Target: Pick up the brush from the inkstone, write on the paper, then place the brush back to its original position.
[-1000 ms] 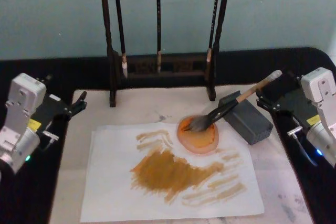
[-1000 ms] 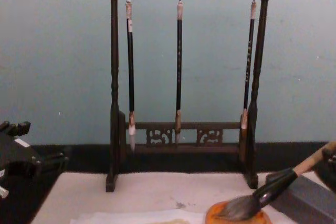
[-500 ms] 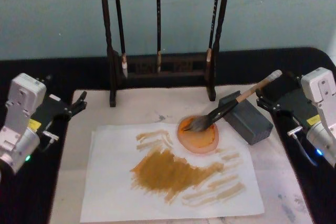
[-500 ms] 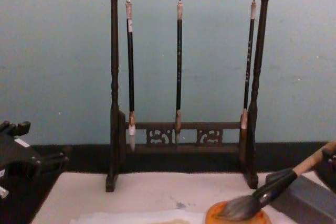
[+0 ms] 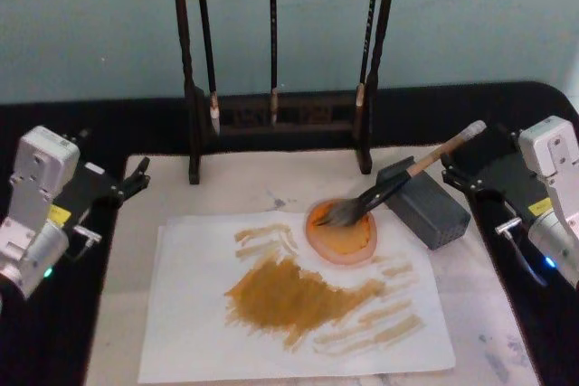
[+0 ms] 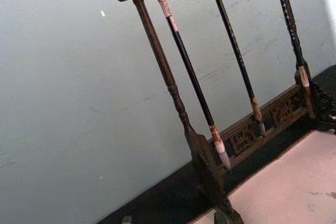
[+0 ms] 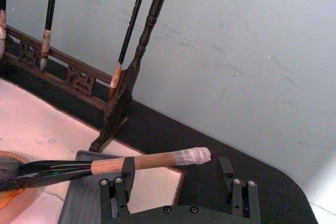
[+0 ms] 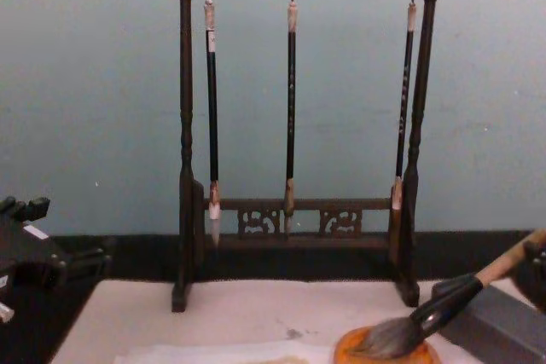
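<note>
Finding the brush [image 5: 398, 178] right of centre in the head view, propped aslant: handle up on the grey block [image 5: 434, 210], bushy hair down in the orange dish [image 5: 344, 241]. Probably laid that way to keep the wet tip off the paper [image 5: 199, 314] and to leave the tan handle raised for an easy pinch.

Sitting at the right edge, just beside the taped handle end: the right gripper [image 5: 460, 167], fingers spread and clamped on nothing. Seen from its wrist camera [image 7: 177, 169], with the handle [image 7: 142, 162] crossing in front of one finger rather than caught between the two.

Waiting at the left edge, well apart from the paper: the left gripper [image 5: 134, 180], fingers likewise apart, holding nothing, presumably kept clear of the working arm.

Spread across the lower centre on the beige mat [image 5: 244, 189], the paper already carrying broad ochre strokes. Despite that, writing not yet begun and brush still to be picked up.

Hanging at the top on the dark rack [image 5: 280, 122], three thin brushes [image 8: 291, 100], clear of the work.
</note>
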